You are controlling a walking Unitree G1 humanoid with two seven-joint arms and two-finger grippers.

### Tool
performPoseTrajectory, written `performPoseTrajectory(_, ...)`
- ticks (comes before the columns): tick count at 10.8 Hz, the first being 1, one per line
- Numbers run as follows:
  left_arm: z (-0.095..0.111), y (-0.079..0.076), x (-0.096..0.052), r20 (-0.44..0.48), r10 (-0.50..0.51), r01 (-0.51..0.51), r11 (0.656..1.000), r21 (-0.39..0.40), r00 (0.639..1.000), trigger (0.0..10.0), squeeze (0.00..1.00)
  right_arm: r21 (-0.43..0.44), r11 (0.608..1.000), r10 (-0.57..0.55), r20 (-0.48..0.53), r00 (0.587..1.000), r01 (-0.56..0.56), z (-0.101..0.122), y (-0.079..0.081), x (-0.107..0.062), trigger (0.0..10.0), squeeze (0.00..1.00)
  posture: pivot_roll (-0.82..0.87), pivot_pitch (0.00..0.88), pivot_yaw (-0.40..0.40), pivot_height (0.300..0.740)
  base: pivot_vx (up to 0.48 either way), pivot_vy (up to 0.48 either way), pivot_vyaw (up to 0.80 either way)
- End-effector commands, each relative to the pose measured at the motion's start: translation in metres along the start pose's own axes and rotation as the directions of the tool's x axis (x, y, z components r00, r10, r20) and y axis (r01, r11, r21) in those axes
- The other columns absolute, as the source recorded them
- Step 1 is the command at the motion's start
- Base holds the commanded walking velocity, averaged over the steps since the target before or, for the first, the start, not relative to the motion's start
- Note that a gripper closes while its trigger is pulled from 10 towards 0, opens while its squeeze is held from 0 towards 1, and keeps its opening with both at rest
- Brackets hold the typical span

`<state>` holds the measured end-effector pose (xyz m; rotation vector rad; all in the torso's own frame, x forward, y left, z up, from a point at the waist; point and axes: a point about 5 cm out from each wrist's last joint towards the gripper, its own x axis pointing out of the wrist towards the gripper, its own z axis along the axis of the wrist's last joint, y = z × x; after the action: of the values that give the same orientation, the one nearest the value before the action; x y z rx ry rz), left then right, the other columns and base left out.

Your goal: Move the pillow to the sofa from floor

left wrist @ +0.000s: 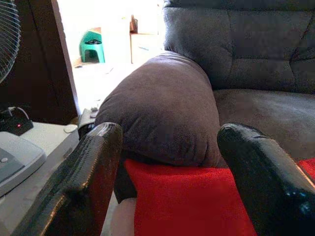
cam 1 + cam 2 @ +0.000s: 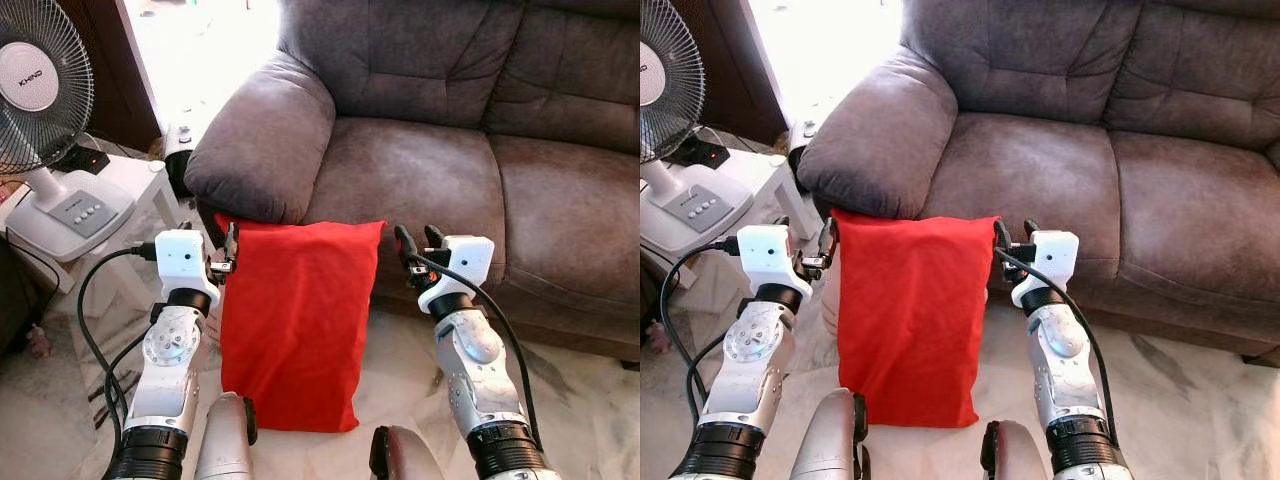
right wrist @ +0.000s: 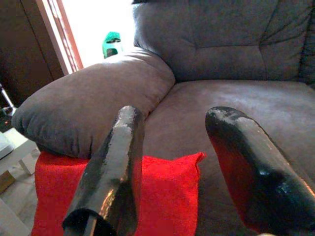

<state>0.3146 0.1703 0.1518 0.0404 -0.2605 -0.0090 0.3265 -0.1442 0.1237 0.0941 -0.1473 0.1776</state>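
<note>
Red pillow point(image 2: 295, 320) stands upright on the floor point(image 2: 590, 400), long axis vertical, top against the sofa point(image 2: 450, 150) armrest; a fan point(image 2: 40, 95) stands left. Left end effector point(image 2: 232, 250) and right end effector point(image 2: 418, 242) flank it, fingers spread.

- Left silver arm reaches forward and up, its white wrist block raised; the left tool point(image 2: 232, 246) of two long black fingers point(image 1: 83, 182) stands spread apart
- Right silver arm mirrors it, level with the left; the right tool point(image 2: 418, 240) holds its black fingers point(image 3: 113, 167) parted
</note>
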Motion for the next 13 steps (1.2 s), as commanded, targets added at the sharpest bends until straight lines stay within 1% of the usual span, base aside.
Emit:
performPoseTrajectory(1, 0.0001, -0.0001, 0.0015, -0.008, 0.000, -0.001, 1.000, -0.021, 1.000, 10.0, 0.00, 0.001, 1.000, -0.012, -0.012, 1.000, 0.012, 0.0001, -0.0014, 0.0019, 10.0, 0.00, 0.08, 0.150, -0.043, 0.612, 0.000, 0.000, 0.00)
performPoseTrajectory(4, -0.0011, 0.0003, 0.0014, -0.020, 0.002, -0.002, 1.000, -0.023, 1.000, 10.0, 0.00, -0.023, 1.000, 0.003, -0.025, 1.000, -0.004, -0.0012, 0.0008, 0.0020, 10.0, 0.00, 0.08, 0.152, -0.043, 0.612, 0.000, 0.000, 0.00)
performPoseTrajectory(5, -0.0011, 0.0002, 0.0016, -0.022, 0.001, -0.002, 1.000, -0.020, 1.000, 10.0, 0.00, -0.052, 0.998, 0.025, -0.025, 0.999, -0.027, -0.0008, 0.0034, 0.0026, 10.0, 0.00, 0.08, 0.152, -0.043, 0.612, 0.000, 0.000, 0.00)
performPoseTrajectory(6, -0.0009, 0.0004, 0.0019, -0.023, 0.001, -0.002, 1.000, -0.019, 1.000, 10.0, 0.00, -0.064, 0.997, 0.046, -0.036, 0.998, -0.049, -0.0016, 0.0063, 0.0027, 10.0, 0.00, 0.08, 0.154, -0.042, 0.612, 0.000, 0.000, 0.78)
performPoseTrajectory(7, -0.0012, 0.0005, 0.0018, -0.025, 0.003, -0.003, 1.000, -0.022, 1.000, 10.0, 0.00, -0.013, 1.000, 0.019, -0.024, 1.000, -0.019, -0.0020, 0.0051, 0.0022, 10.0, 0.00, 0.08, 0.154, -0.042, 0.612, 0.000, 0.000, 0.00)
performPoseTrajectory(10, -0.0021, -0.0001, 0.0020, -0.031, 0.000, -0.001, 0.999, -0.032, 1.000, 10.0, 0.00, -0.008, 1.000, -0.016, -0.025, 1.000, 0.015, -0.0015, -0.0007, 0.0022, 10.0, 0.00, 0.08, 0.155, -0.040, 0.612, 0.000, 0.000, 0.00)
performPoseTrajectory(12, -0.0024, 0.0001, 0.0019, -0.035, 0.000, -0.002, 0.999, -0.036, 0.999, 10.0, 0.00, 0.014, 0.999, -0.033, -0.028, 0.999, 0.034, -0.0017, -0.0024, 0.0029, 10.0, 0.00, 0.08, 0.156, -0.041, 0.612, 0.000, 0.279, 0.00)
performPoseTrajectory(13, -0.0023, 0.0004, 0.0019, -0.035, 0.001, -0.002, 0.999, -0.036, 0.999, 10.0, 0.00, 0.024, 0.999, -0.037, -0.033, 0.999, 0.037, -0.0021, -0.0019, 0.0037, 10.0, 0.00, 0.08, 0.156, -0.041, 0.612, 0.000, 0.304, -0.53)
